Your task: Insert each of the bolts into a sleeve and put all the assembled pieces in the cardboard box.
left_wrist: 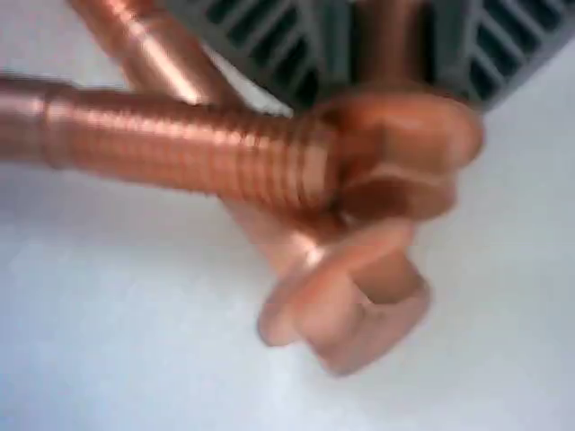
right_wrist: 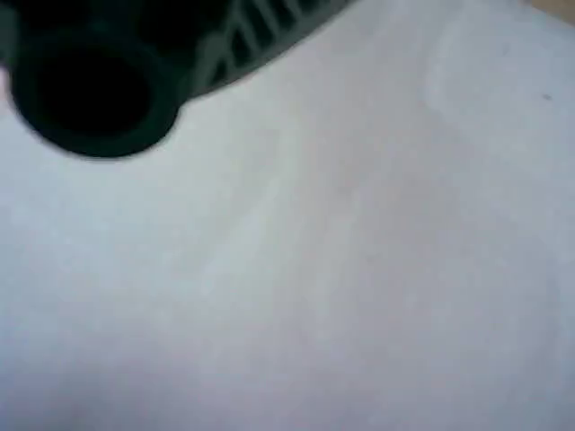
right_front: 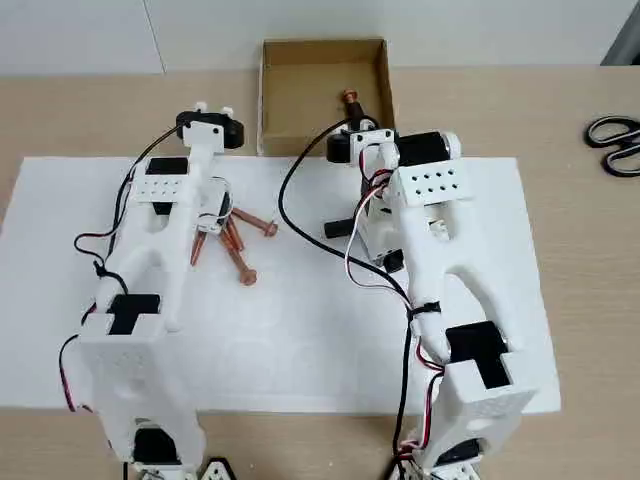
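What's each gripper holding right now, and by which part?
Left gripper: a copper bolt, clamped on the shank just behind the head. Right gripper: a black sleeve, one end sticking out sideways; exact grip spot is hidden.

white plastic arms (right_front: 160,240), black motors (right_front: 480,345), black, red and white cables (right_front: 283,200)

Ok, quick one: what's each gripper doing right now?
Left gripper: closed on a copper-coloured metal bolt.
Right gripper: closed on a black cylindrical sleeve.
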`<state>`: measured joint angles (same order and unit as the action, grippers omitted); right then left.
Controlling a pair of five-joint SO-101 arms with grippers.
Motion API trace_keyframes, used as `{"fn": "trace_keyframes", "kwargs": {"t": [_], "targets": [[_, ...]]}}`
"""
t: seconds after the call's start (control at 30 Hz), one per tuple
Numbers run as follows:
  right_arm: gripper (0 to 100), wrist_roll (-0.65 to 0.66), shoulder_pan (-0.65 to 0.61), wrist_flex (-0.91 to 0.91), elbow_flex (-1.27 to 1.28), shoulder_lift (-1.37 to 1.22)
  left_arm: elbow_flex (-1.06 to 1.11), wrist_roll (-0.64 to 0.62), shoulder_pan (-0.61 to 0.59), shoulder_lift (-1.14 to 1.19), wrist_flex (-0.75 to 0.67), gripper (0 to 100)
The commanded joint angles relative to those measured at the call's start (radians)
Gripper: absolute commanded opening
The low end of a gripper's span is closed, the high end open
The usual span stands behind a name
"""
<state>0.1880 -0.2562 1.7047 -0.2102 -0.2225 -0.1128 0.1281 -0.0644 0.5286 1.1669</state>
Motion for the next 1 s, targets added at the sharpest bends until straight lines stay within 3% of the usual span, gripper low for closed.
{"fn": "trace_keyframes", "kwargs": {"t": [0.0,0.23,0.67,0.8,0.97], "targets": [[0.6,0.008,0.002,0.015,-0.006,0.067,-0.062,-0.003,0.009,-0.012,0.043,1],[0.6,0.009,0.002,0.016,-0.006,0.067,-0.173,0.002,0.005,-0.014,0.201,1],[0.6,0.011,0.002,0.018,-0.006,0.068,-0.565,0.003,0.011,-0.014,0.574,1],[0.6,0.008,0.002,0.018,-0.011,0.071,-0.659,0.003,0.005,-0.017,0.586,1],[0.6,0.008,0.004,0.021,-0.009,0.171,-0.602,0.002,0.012,-0.16,0.588,1]]}}
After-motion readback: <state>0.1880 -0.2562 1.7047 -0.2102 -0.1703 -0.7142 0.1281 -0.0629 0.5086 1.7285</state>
